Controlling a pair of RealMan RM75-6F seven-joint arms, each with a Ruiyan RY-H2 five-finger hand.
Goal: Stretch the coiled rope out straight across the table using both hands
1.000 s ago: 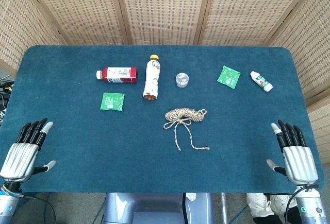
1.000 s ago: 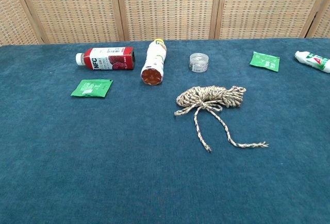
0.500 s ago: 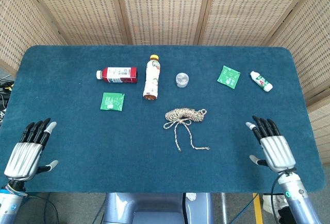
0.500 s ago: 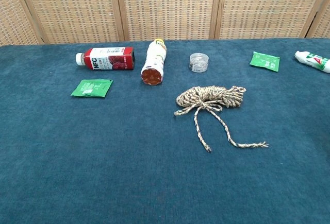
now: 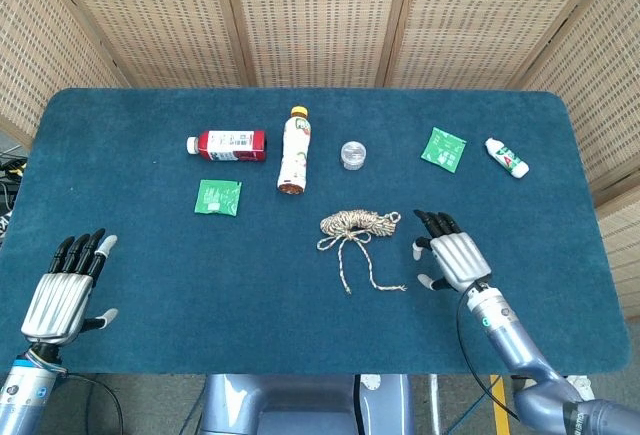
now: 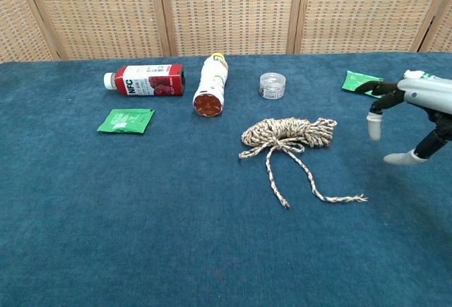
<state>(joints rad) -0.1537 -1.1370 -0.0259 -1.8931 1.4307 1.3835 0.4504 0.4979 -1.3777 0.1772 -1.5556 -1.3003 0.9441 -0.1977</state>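
Blue table (image 5: pixel 150 285) — coiled rope (image 5: pixel 358 224), red bottle (image 5: pixel 227 144) and capped jar (image 5: pixel 353 154).

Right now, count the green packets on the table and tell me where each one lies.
2. One green packet lies left, in front of the red bottle. The other green packet lies far right, beside the small white bottle. None appears hidden.

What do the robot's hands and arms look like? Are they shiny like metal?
Yes! Both the left hand and the right hand have ribbed, silvery metal backs, black fingers and pale grey fingertips. The wrists and arms are smooth blue-grey tubes. A thin black cable runs beside each forearm, and the right wrist has a small green mark on it.
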